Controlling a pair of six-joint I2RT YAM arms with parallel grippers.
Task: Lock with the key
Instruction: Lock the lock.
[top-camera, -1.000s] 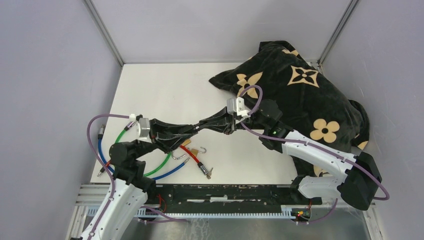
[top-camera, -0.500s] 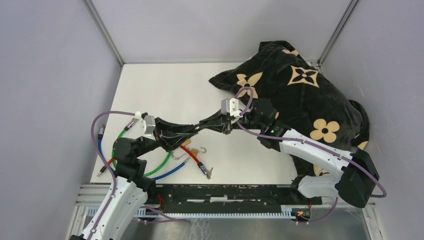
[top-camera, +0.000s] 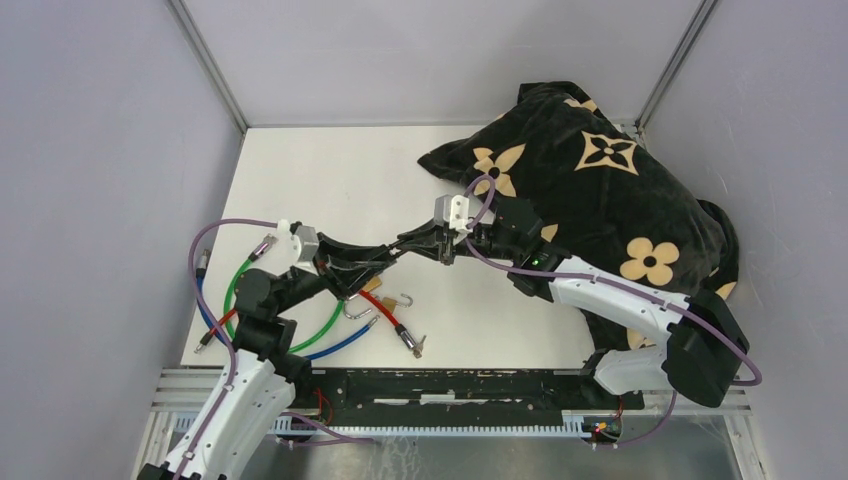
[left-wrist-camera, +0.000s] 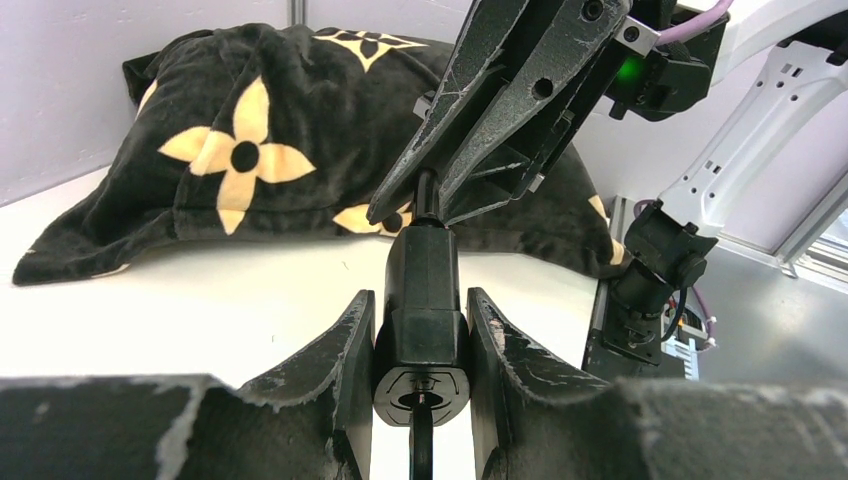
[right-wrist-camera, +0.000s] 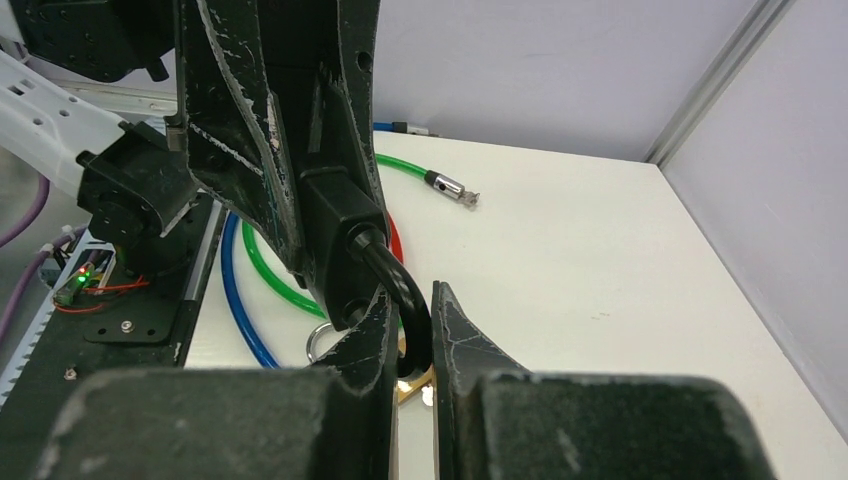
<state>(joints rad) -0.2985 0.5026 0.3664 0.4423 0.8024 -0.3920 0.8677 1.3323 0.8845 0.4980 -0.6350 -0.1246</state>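
Left gripper (left-wrist-camera: 420, 305) is clamped on the black boxy plastic lock body (left-wrist-camera: 421, 262), one finger against each side. Straight ahead of it, tip to tip, the right gripper (right-wrist-camera: 411, 300) has its jaws pinched almost together on the black curved shackle at the lock's far end. Both hang above the white table (top-camera: 330, 170). Under the left gripper lie a green cable loop (top-camera: 240, 276), a blue cable (top-camera: 340, 345) and a red cable (top-camera: 380, 310). Behind the right gripper sits a black cushion with tan flowers (top-camera: 600, 190).

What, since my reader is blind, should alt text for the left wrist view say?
The left gripper clamps a black lock, its keyhole end facing the camera. The right gripper pinches the lock's far end from above; behind lies a black cushion with tan flowers on a white table.
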